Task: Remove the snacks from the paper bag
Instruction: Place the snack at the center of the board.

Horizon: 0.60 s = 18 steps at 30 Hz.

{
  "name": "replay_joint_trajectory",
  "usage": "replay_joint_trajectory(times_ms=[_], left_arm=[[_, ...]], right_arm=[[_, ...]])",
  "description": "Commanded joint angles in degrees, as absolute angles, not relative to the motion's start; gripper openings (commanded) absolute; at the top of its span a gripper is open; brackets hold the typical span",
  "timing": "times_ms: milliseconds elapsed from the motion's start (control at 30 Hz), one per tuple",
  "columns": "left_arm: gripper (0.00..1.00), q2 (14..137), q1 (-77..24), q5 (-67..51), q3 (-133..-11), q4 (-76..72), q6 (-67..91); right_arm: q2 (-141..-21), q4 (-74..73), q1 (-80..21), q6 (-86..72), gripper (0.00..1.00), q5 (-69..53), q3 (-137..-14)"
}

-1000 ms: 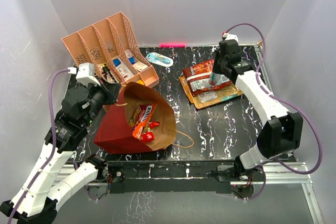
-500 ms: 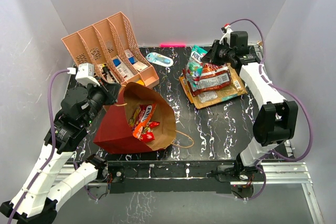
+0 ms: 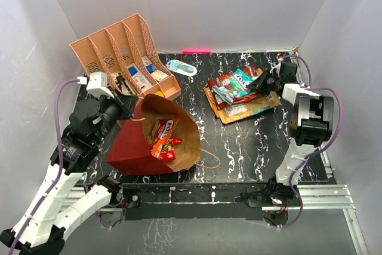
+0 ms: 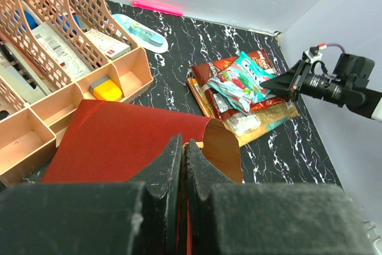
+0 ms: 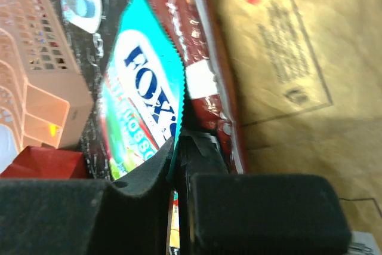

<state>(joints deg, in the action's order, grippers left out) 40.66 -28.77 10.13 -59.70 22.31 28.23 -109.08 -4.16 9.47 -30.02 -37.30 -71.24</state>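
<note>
The dark-red paper bag [image 3: 134, 147] lies on its side with its brown mouth facing right. Orange and red snacks [image 3: 162, 138] show inside it. My left gripper [image 3: 127, 111] is shut on the bag's cord handle, and in the left wrist view the fingertips [image 4: 183, 147] pinch the twisted handle. At the back right my right gripper [image 3: 262, 85] is shut on the corner of a teal packet [image 3: 230, 86], which lies over a dark red-brown packet [image 3: 222, 101] and a gold packet [image 3: 248, 110]. The right wrist view shows the teal packet [image 5: 146, 88] clamped between the fingers.
A peach slotted organizer [image 3: 119, 58] with small boxes stands at the back left, close to the bag's rim. A light-blue oval object [image 3: 181, 67] lies beside it. White walls enclose the black marbled table [image 3: 239, 147], and the right arm is folded near the right wall.
My right gripper has moved down with the teal packet, which went from standing up above the pile to lying over it. The left arm and the bag have not moved.
</note>
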Motion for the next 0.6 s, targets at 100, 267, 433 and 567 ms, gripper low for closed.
replay_joint_trajectory(times_ms=[100, 267, 433, 567], left_arm=[[0.0, 40.17, -28.76, 10.71, -60.65, 21.74, 27.86], [0.0, 40.21, -28.77, 10.46, -60.57, 21.52, 27.95], [0.0, 40.21, -28.7, 10.44, -60.29, 21.53, 28.03], [0.0, 39.76, -28.72, 10.69, -60.03, 21.61, 28.12]], right_arm=[[-106.63, 4.84, 10.81, -30.66, 0.08, -29.65, -65.62], [-103.57, 11.5, 11.64, -34.21, 0.08, -25.53, -58.64], [-102.37, 15.61, 11.69, -36.11, 0.08, -27.05, -55.62], [-99.41, 13.26, 11.71, -34.71, 0.34, -29.06, -55.71]])
